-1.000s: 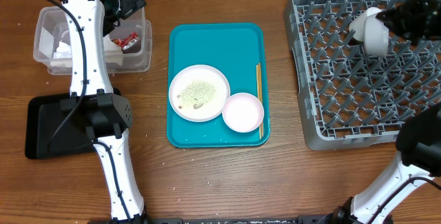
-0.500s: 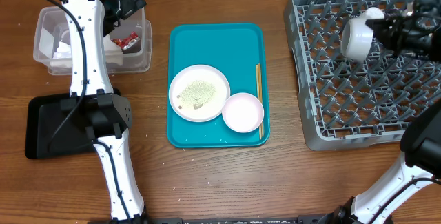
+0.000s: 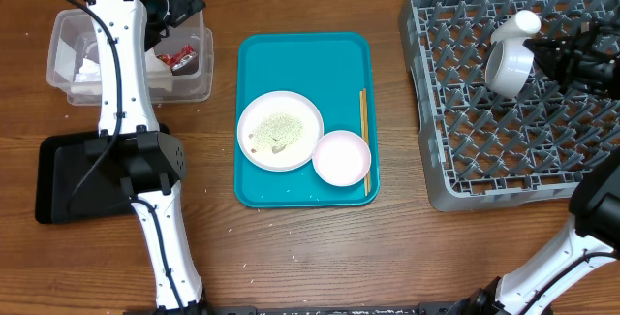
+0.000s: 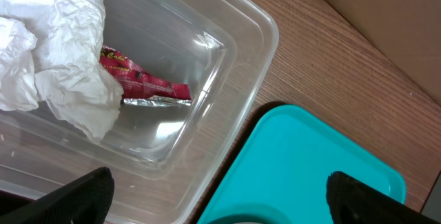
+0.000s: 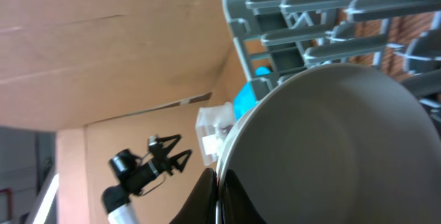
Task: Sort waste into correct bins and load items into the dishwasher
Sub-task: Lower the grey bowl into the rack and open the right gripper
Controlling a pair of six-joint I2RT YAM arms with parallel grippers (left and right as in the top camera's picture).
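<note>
Right gripper (image 3: 541,56) clamps tilted bowl (image 5: 331,148) rim over rack (image 3: 484,160), 12 o'clock of centre; left gripper (image 4: 220,200) spread above tub (image 4: 234,65).

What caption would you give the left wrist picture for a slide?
Open fingers over a clear tub holding a crumpled napkin and red sauce packet, beside the teal tray.

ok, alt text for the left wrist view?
A clear tub holds a crumpled white napkin and a red sauce packet tucked against it. A corner of a teal tray sits on the wooden table at lower right; the left gripper, wide open, shows as fingertips at the bottom corners.
</note>
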